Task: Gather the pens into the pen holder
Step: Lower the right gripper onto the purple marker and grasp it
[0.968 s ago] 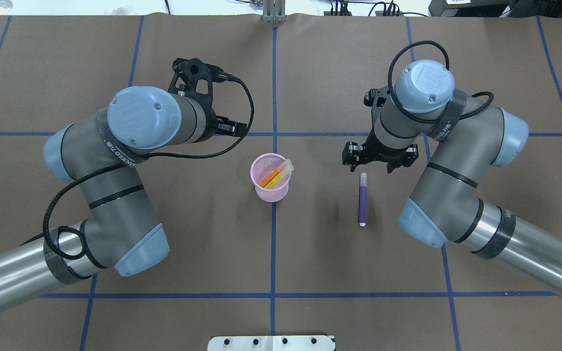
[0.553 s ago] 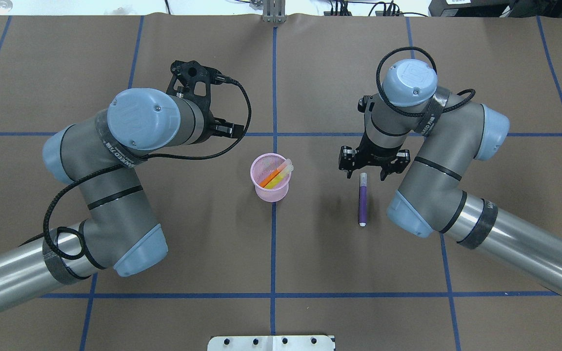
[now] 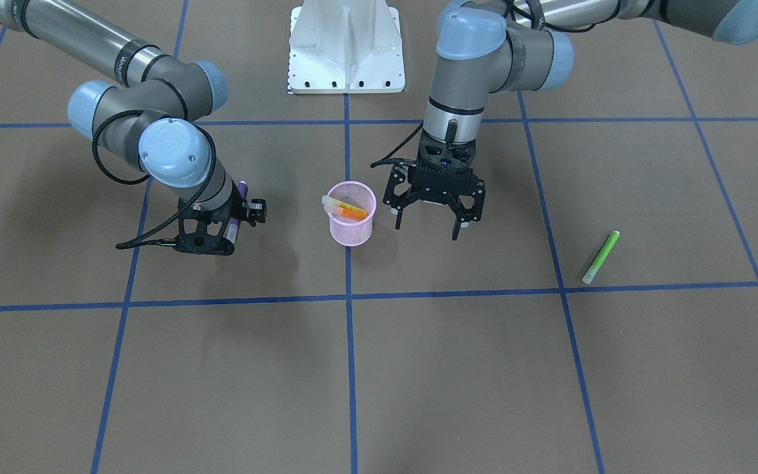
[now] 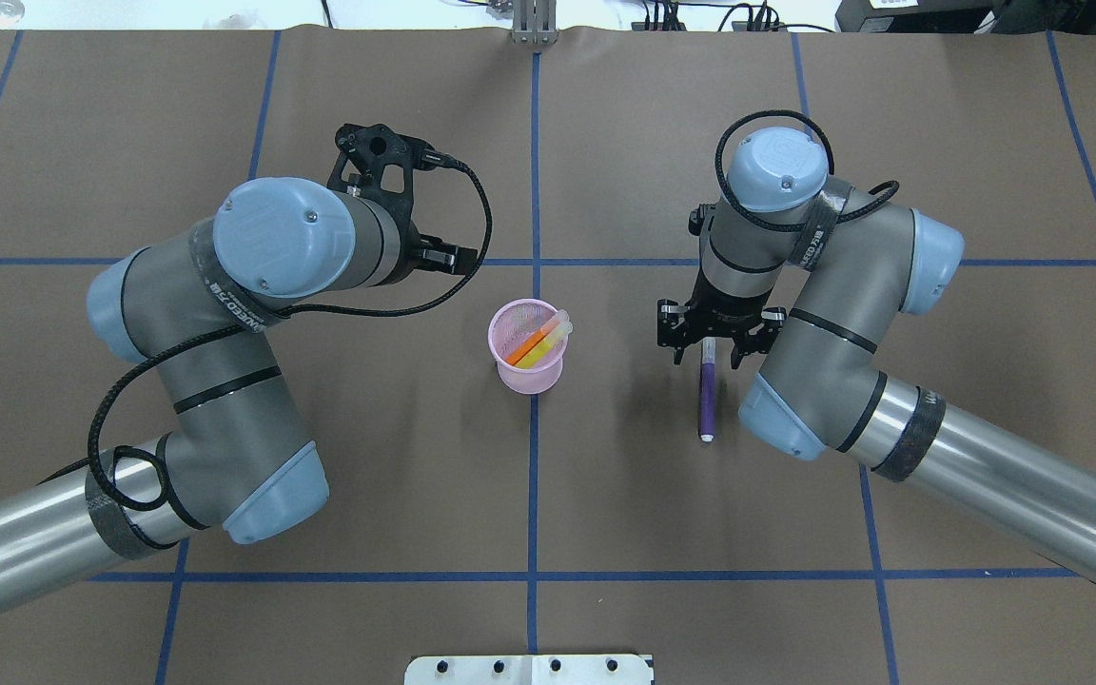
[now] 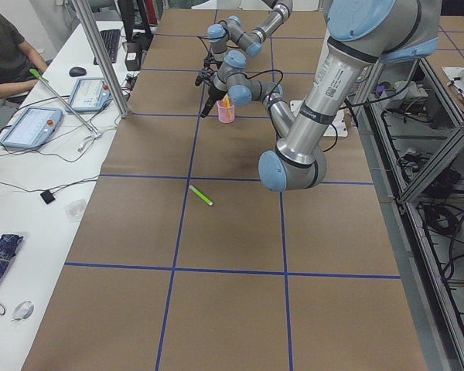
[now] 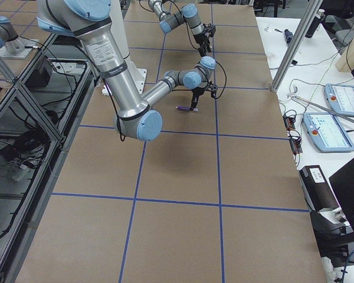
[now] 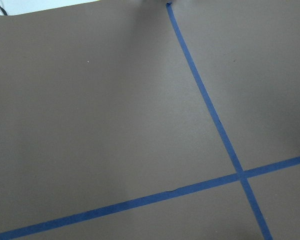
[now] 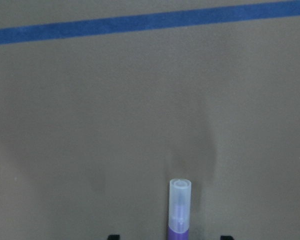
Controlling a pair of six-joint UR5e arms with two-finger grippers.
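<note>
Now right hand (image 4: 708, 350) low, apart, astride cap end of purple pen (image 4: 705, 400); pen holder (image 4: 529, 376) well apart beside.

Brown paper covers the bench (image 4: 396, 476), and blue tape lines (image 4: 534, 495) divide it into big squares. Beside it, a white side table (image 5: 39, 247) carries two control panels (image 5: 29, 127) (image 5: 89, 94), a keyboard (image 5: 110, 42), a mouse (image 5: 77, 71) and a folded dark blue umbrella (image 5: 1, 261). A person in a dark shirt (image 5: 8, 50) sits there.
</note>
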